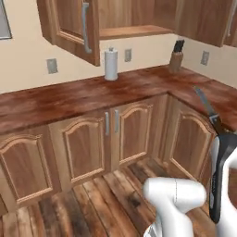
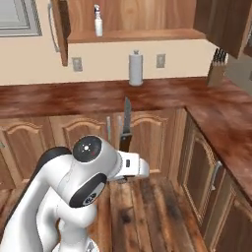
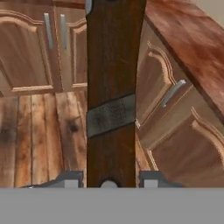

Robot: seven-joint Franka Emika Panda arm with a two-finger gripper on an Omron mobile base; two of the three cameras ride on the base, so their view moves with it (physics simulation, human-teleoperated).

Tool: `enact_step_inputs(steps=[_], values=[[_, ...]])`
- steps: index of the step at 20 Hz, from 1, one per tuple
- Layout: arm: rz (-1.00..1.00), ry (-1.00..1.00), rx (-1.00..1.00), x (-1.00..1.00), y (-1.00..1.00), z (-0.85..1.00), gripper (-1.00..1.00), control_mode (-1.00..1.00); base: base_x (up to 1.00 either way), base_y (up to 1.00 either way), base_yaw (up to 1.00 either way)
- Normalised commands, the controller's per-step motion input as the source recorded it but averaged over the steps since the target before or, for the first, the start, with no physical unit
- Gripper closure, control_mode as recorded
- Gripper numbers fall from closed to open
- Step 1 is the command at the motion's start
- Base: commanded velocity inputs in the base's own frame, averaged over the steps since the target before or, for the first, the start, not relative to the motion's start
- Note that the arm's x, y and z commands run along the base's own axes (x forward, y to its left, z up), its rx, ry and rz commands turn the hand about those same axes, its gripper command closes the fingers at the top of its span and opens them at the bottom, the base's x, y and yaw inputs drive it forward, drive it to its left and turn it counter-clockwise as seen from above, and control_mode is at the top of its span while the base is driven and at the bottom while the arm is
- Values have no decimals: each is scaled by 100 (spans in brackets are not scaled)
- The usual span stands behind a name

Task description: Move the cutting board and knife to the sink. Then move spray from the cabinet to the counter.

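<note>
a wooden kitchen is seen, with a reddish-brown counter running along the wall and turning a corner on the right, plank flooring below and arched cabinet doors under the worktop. a white paper towel roll stands upright on the counter near the wall, and a knife block with dark handles is set in the corner. in an open upper cabinet, a white spray bottle is seen standing upright on the shelf. the gripper is held out over the floor in front of the cabinets, its fingers clamped on the dark brown handle of the knife. the thin silver blade is pointed upward, slightly tilted, away from the hand.
</note>
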Motion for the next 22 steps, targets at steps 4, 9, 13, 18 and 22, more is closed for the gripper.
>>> enact_step_inputs(steps=[4,9,13,18,22], values=[[0,0,0,0,0,0,100,100,0,-10,92],[0,0,0,0,0,0,100,100,0,-16,91],[0,0,0,0,0,0,100,100,0,-13,88],[0,0,0,0,0,0,100,100,35,-9,64],[0,0,0,0,0,0,100,100,92,-5,39]])
